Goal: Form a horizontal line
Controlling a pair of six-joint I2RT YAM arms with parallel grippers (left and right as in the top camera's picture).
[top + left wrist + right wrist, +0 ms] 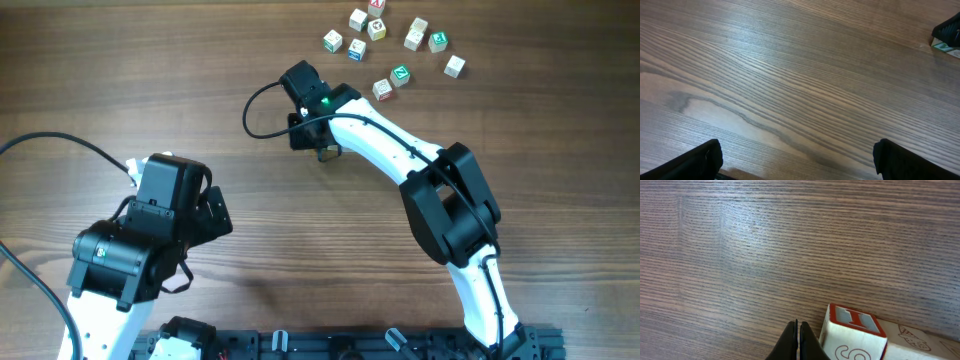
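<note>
Three blocks (852, 330) side by side, just beside right tool (796, 339); rests pinched shut, empty (nudging them into line, probably); hangs left tool (797, 159) wide open, idle, over table (790, 75).

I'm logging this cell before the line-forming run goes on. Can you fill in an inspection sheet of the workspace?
Surface: wooden table, bare grain, no spills seen.
Job's things: letter blocks in a loose cluster at the far right, short line begun by the right gripper; red I block with two more blocks beside it.
Clutter: nothing seen.
Grippers: left gripper open, empty, over bare wood; right gripper shut, empty, beside the red I block.
Cables: black cable loops off the right arm; second cable runs to the left arm.
Surroundings: black rail at the near edge.
</note>
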